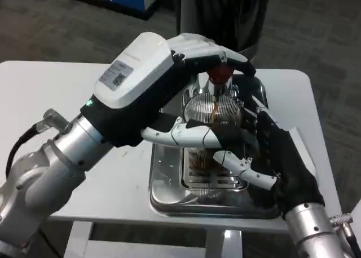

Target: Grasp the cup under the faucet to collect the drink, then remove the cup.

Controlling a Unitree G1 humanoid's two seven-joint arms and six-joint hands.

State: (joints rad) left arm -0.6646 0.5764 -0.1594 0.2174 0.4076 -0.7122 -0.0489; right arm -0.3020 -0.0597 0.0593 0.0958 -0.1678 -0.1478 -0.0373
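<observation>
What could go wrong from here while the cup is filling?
1. The left hand is on the faucet's red tap handle with drink running; holding too long could overfill the cup.
2. The right hand grips the cup over the drip tray; pulling away mid-stream would likely spill.

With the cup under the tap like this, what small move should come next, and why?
Probably hold still: the left hand rests on the red tap handle, a brown stream is falling into the cup, and the right hand holds it over the tray.

lab/office | grey carpet floor (316, 21) | white table (51, 89)
</observation>
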